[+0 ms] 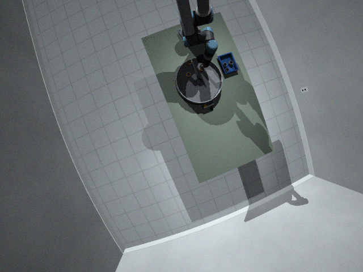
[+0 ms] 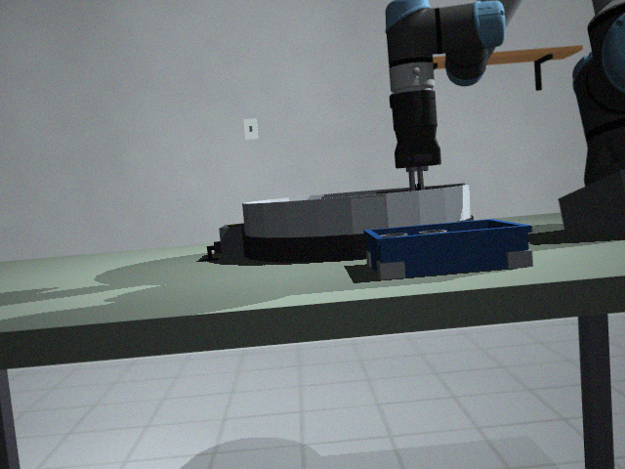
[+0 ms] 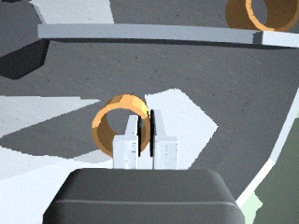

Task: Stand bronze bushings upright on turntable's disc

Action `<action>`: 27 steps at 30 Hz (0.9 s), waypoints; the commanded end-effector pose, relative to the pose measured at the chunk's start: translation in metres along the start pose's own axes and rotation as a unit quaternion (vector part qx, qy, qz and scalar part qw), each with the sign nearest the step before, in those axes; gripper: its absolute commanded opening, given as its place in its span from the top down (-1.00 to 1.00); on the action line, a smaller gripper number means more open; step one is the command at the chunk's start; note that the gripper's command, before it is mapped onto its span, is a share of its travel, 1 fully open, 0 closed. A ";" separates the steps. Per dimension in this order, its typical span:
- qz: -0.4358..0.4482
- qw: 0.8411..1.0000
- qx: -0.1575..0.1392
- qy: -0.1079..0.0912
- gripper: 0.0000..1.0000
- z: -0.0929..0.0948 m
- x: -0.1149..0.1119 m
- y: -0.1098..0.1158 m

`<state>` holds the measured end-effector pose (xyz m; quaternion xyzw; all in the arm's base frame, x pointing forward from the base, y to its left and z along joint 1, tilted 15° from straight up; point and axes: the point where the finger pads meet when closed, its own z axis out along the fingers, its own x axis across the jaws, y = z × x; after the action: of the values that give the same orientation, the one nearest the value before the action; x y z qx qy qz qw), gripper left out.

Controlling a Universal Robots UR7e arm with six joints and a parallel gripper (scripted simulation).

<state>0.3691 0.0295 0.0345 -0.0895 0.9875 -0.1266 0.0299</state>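
Note:
My gripper [image 1: 201, 67] [image 3: 145, 123] is shut on the wall of a bronze bushing [image 1: 201, 69] [image 3: 126, 101], one finger inside its bore and one outside. The bushing is upright, over the turntable's disc [image 1: 215, 75] [image 3: 93, 70]; whether it touches the disc cannot be told. A second bronze bushing [image 1: 188, 74] and a third bronze bushing [image 1: 189, 62] are on the disc, across a divider from my gripper; one shows at the wrist view's top right. Three bushings, dull and greyish, are in the blue crate [image 1: 234, 71] [image 2: 454, 254]. The exterior view shows my fingers going down behind the turntable's wall.
The turntable's raised rim [image 1: 177, 89] [image 2: 368, 214] surrounds the disc. A thin upright divider [image 3: 149, 34] crosses it beside the held bushing. The dark hub [image 3: 21, 61] is at the wrist view's left. The crate stands close beside the turntable on the green table [image 1: 211, 152].

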 end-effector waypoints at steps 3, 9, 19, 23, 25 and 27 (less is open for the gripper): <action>0.000 1.000 0.000 -0.001 1.00 0.000 0.000 0.000; 0.000 1.000 0.000 -0.001 0.25 0.000 0.000 0.000; 0.000 1.000 0.000 -0.001 0.25 0.000 0.000 0.000; 0.000 1.000 0.000 -0.001 0.25 0.000 0.000 0.000; 0.000 1.000 0.000 -0.001 0.25 0.000 0.000 0.000; 0.000 1.000 0.000 -0.001 0.25 0.000 0.000 0.000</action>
<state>0.3691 0.0295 0.0345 -0.0895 0.9875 -0.1266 0.0300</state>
